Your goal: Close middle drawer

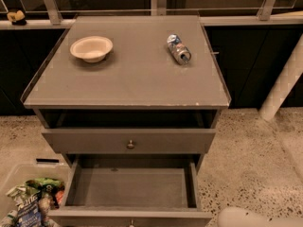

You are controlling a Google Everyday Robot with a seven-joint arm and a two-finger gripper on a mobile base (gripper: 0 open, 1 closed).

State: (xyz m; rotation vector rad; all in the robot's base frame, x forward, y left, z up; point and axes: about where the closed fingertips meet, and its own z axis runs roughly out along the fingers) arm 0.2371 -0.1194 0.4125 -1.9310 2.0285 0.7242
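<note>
The middle drawer (130,189) stands pulled far out of the grey cabinet, its inside bare. Its low front (94,216) lies along the bottom edge of the view, with the small knob (131,223) just showing. Above it is the taller top drawer front (85,141) with its round knob (130,144). The lowest drawer is hidden under the open one. My gripper is out of view. Only a white rounded part of my arm (253,217) shows at the bottom right, beside the open drawer's right front corner.
On the cabinet top (132,74) sit a beige bowl (91,48) at the back left and a can (178,48) lying on its side at the back right. A clear bin of snack packets (28,203) stands on the floor at the left. A white post (284,82) slants at the right.
</note>
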